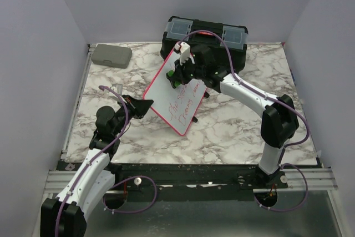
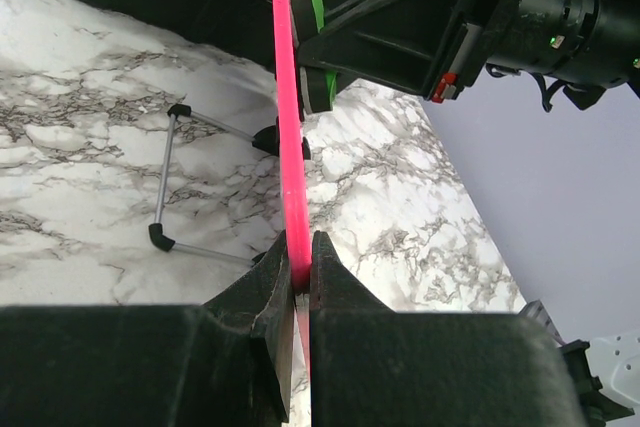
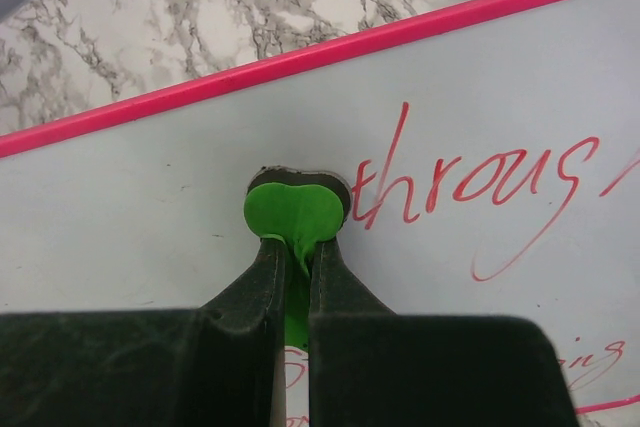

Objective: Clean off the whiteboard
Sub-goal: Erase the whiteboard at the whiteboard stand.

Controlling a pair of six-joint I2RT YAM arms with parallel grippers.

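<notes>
The whiteboard (image 1: 165, 90), white with a pink frame, stands tilted in the middle of the table. Red handwriting (image 3: 470, 177) covers its lower part; the area above and left of the eraser looks blank. My left gripper (image 1: 145, 104) is shut on the board's near left edge; in the left wrist view the pink frame (image 2: 288, 127) runs up from between its jaws (image 2: 300, 252). My right gripper (image 3: 297, 247) is shut on a green eraser (image 3: 295, 212), whose dark pad is pressed against the board just left of the word "through". The eraser (image 1: 176, 79) sits near the board's upper middle.
A black toolbox (image 1: 205, 34) stands just behind the whiteboard at the back of the marble table (image 1: 238, 126). A small grey case (image 1: 112, 55) lies at the back left. The board's wire stand with black feet (image 2: 165, 187) rests on the table behind it.
</notes>
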